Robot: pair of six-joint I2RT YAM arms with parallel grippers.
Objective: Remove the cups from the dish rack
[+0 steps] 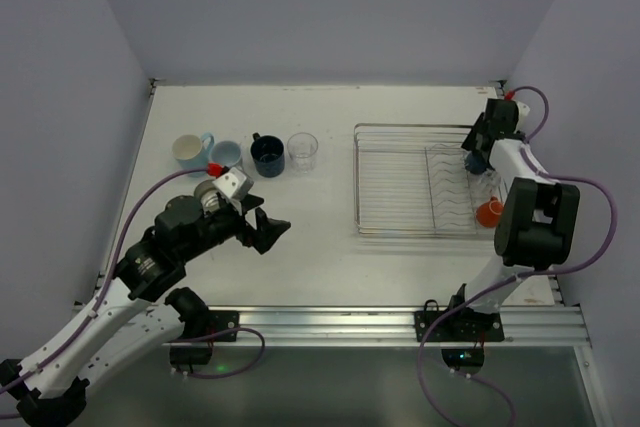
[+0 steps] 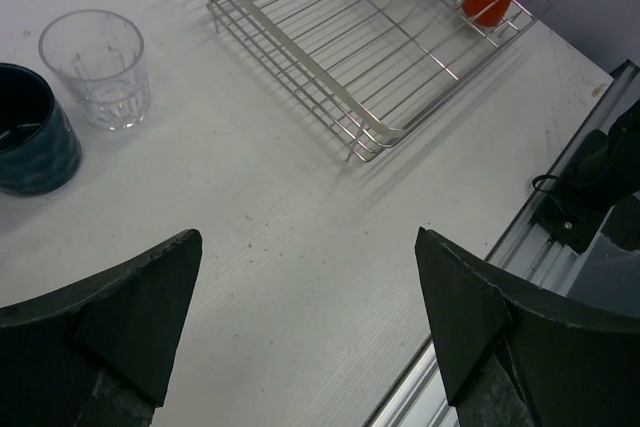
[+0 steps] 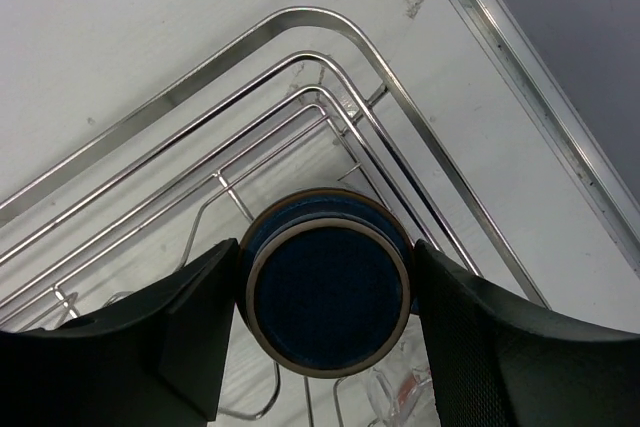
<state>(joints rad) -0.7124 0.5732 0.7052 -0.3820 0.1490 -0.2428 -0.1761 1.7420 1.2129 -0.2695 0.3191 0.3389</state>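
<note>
Wires of the dish rack (image 3: 300, 77) hugged the blue cup (image 3: 328, 297) squeezed by the right gripper (image 3: 328, 282); left gripper (image 2: 308, 252) gaped open.

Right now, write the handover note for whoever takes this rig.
Left gripper: open, empty, over the table.
Right gripper: closed on the navy cup in the dish rack's far right corner.
Done: cream mug, light blue cup, navy mug and clear glass stand on the table, left of the rack.
Left: navy cup, another clear glass and orange cup, all in the rack.
</note>
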